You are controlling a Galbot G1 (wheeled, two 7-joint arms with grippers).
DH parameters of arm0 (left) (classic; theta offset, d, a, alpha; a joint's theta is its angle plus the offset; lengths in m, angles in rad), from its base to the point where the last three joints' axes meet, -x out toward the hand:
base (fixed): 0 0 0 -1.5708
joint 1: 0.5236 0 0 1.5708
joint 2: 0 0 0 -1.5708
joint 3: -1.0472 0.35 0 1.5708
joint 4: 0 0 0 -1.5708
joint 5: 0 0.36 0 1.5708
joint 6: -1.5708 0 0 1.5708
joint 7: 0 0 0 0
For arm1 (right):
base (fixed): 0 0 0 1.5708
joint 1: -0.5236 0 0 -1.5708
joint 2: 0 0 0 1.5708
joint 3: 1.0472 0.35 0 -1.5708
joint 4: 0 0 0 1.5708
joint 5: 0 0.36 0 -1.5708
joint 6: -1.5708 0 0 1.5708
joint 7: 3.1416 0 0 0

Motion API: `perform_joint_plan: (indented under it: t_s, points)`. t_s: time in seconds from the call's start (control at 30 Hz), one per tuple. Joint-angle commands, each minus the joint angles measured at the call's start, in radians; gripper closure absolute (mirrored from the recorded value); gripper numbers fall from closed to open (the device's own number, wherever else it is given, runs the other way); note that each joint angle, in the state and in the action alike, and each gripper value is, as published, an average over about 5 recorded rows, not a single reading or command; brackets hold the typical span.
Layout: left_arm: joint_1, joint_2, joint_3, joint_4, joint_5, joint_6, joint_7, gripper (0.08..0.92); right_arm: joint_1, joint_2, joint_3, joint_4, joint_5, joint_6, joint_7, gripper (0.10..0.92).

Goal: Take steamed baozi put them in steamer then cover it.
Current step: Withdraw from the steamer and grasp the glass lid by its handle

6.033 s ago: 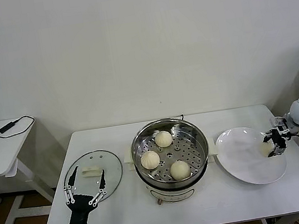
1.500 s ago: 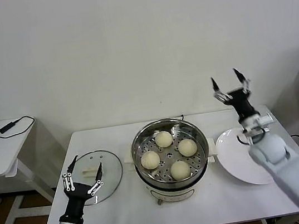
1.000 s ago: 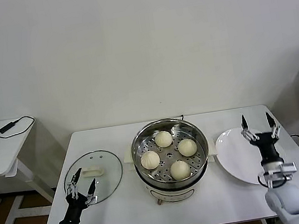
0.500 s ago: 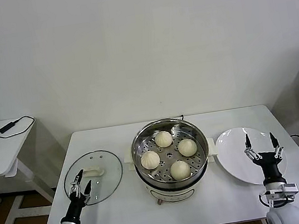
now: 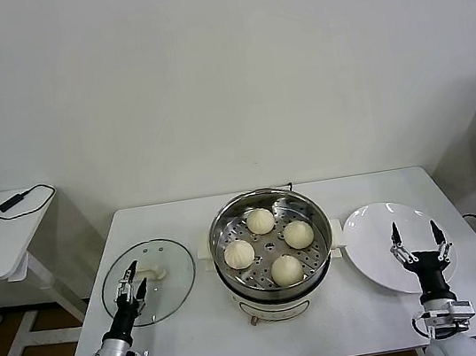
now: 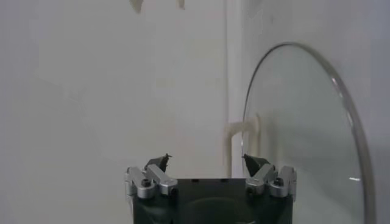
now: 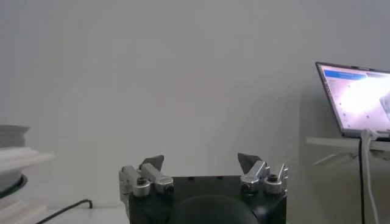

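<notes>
**Four buns in, lid not yet on**

Far left, the left end effector (image 5: 131, 279) hangs low at the near edge of the surface (image 5: 200, 345), fingers spread and empty. The cover (image 5: 149, 281) lies flat on the surface right beneath and just beyond it, its cream handle (image 5: 149, 273) a little past the fingertips and off to the steamer side. In the left wrist view the glass rim (image 6: 341, 97) curves off to one side, so the fingers aren't lined up on the handle.

Moving across: the steamer (image 5: 272, 243) sits well to the right of that end effector, open, with all four baozi (image 5: 267, 243) on the tray.

Further right, the plate (image 5: 374, 247) is bare, and the right end effector (image 5: 414, 239) hovers over its near edge, fingers spread wide, holding nothing, pointing forward.

Now the risks, as I read them. The handle is small and smooth; a grip closing off-centre could slip, or tip the glass so it slides on the surface. Carried tilted, the rim might catch the steamer's edge or a side handle (image 5: 337, 233) and land crooked. Lowered too low, it could press the buns.
</notes>
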State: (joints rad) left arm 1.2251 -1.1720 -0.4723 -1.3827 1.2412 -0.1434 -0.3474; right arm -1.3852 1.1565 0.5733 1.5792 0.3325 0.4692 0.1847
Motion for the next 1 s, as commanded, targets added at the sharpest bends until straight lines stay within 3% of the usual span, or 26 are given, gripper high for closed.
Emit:
perform_joint_plan:
  t_s: [0.03, 1.0]
  points:
    - [-0.051, -0.001, 0.019, 0.048, 0.024, 0.012, -0.006, 0.177, -0.007, 0.010, 0.005, -0.007, -0.008, 0.002, 0.000, 0.203]
    - [-0.138, -0.017, 0.049, 0.136, 0.025, 0.023, 0.002, 0.177, -0.004, 0.023, 0.012, -0.020, -0.041, 0.012, 0.000, 0.203]
